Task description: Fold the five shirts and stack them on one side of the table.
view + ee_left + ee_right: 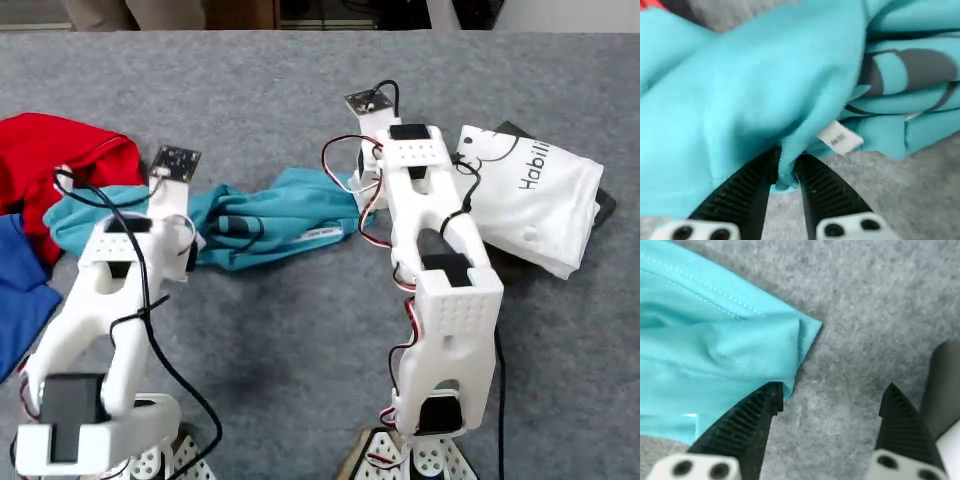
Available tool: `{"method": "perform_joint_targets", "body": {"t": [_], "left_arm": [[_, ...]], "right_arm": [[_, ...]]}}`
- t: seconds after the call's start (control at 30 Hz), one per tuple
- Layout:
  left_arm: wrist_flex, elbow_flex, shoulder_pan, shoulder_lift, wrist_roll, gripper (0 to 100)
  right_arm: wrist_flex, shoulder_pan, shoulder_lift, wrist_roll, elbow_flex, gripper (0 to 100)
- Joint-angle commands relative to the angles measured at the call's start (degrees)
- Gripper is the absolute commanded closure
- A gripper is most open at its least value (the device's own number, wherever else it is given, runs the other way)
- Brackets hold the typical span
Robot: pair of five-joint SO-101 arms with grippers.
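Observation:
A teal shirt (270, 218) lies bunched and stretched across the middle of the grey table. My left gripper (786, 167) is shut on a fold of the teal shirt (750, 100) near the middle of its front edge, cloth pinched between the black fingers (752, 182). My right gripper (832, 400) stands open at the shirt's right end, one finger (752, 415) touching the hemmed corner of the teal shirt (730, 340), the other over bare felt. A red shirt (50, 160) and a blue shirt (22, 290) lie at the left edge. A folded white shirt (530, 195) rests on a dark one at the right.
The grey felt table (300, 330) is bare in front of the teal shirt between the two arms (440, 290). The dark shirt's edge (602, 210) shows under the white one at the far right.

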Motion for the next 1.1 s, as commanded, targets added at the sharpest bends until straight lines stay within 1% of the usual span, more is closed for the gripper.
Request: {"method": "perform_joint_targets", "body": {"t": [0.0,0.13,0.27,0.37,0.53,0.6,0.7,0.77,0.87,0.97,1.07], "left_arm": [[7.3,-7.0,-0.1,-5.9,-0.6,98],[13.0,-9.0,-0.1,-10.9,-0.4,98],[16.9,-8.7,-0.1,-15.1,-0.4,98],[19.0,-8.4,-0.1,-16.8,-0.3,98],[19.7,-9.1,-1.2,-19.2,-0.3,98],[21.0,-10.6,-2.5,-21.1,-0.3,98],[26.6,-16.6,-4.8,-24.1,-0.3,98],[30.4,-20.9,-6.5,-26.0,-0.3,98],[35.1,-25.7,-10.9,-29.0,-0.6,98],[37.2,-26.7,-15.8,-31.7,-0.6,98],[37.8,-24.1,-20.1,-34.2,-0.6,98]], "right_arm": [[-1.0,-0.7,-0.2,-0.1,0.0,68.4],[-1.0,-0.7,-0.2,-0.1,0.1,68.4],[-1.0,-0.8,-0.2,-0.1,0.2,68.4],[-1.0,-0.8,-0.2,-0.1,0.2,68.4],[-0.8,-0.7,-0.2,-0.1,0.2,68.4],[-0.6,-0.5,-0.2,-0.1,0.1,68.4],[1.1,0.7,-0.6,-0.3,-0.3,68.4],[3.8,1.2,-0.6,-0.6,-2.1,68.4],[9.5,0.6,-0.6,-0.7,-5.3,68.4],[14.6,-1.3,-0.6,-2.4,-10.6,68.4],[20.1,-2.9,-0.1,-4.4,-18.8,68.4]]}}
